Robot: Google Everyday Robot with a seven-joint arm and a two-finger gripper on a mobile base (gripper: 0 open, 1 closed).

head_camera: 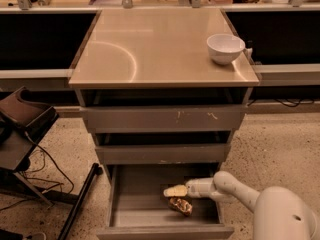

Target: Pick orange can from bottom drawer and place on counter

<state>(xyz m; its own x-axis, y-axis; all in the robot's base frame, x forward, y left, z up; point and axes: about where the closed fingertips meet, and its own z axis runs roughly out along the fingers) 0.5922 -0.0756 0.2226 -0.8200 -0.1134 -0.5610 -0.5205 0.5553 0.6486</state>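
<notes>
The bottom drawer [115, 204] is pulled wide open under the two upper drawers. The orange can [180, 205] lies on its side on the drawer floor, right of the middle. My gripper [175, 190] reaches into the drawer from the right, just above and slightly left of the can, very close to it; I cannot tell if it touches the can. My white arm [235, 189] comes in from the lower right. The tan counter [150, 49] tops the cabinet.
A white bowl [225, 48] stands at the counter's right side. The two upper drawers [165, 119] are partly open above my arm. A dark chair [20, 129] and cables stand at the left, with a black bar [80, 199] on the floor beside the drawer.
</notes>
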